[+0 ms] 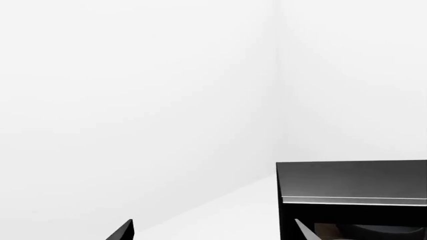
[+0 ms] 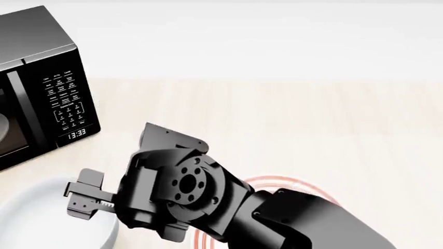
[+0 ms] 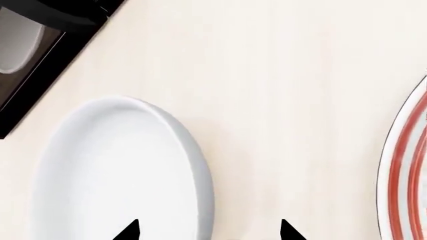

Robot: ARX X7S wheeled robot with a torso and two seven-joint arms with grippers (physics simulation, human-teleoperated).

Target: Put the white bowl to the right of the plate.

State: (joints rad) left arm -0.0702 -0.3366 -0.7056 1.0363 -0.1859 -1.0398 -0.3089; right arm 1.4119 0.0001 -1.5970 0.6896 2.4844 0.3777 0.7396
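In the right wrist view alone, the pincer [image 3: 208, 231] straddles the white bowl's [image 3: 120, 170] rim.

Bare counter [image 3: 287, 100] separates white bowl [image 3: 113, 170] from plate [image 3: 407, 170].

The microwave [image 2: 41, 83] display reads 13:33; its keypad labels are too small to read.

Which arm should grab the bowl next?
Right. Its open gripper hovers over the bowl, fingertips straddling the rim on the plate side. The left wrist view shows only wall and the microwave, no bowl.
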